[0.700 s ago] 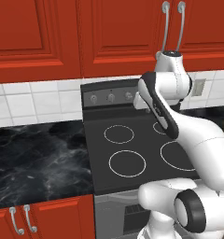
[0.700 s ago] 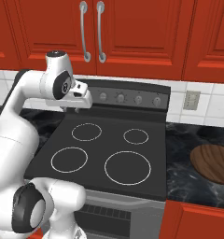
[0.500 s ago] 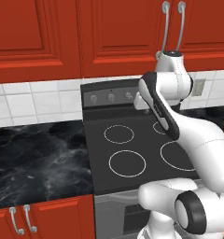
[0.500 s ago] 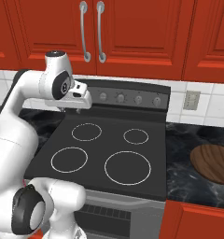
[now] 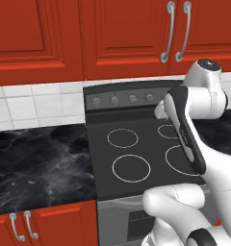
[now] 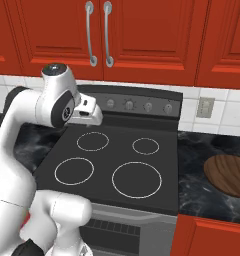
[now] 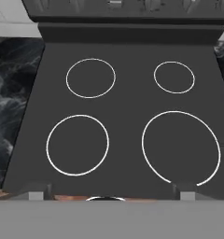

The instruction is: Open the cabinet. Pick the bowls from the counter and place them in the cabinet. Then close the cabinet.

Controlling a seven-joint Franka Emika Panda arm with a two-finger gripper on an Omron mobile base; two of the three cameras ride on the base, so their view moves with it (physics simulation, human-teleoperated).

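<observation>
Doors of the tall red double-door cabinet (image 6: 99,30) are sitting closed, their long curved silver handles (image 5: 177,31) meeting above the matte black stovetop (image 7: 128,130). The white arm's gripper (image 7: 109,195) is hanging spread and empty over it, pointing down toward the burners. One dark brown wood-grain bowl (image 6: 227,174) is waiting on the glossy black marble counter (image 6: 202,187).
</observation>
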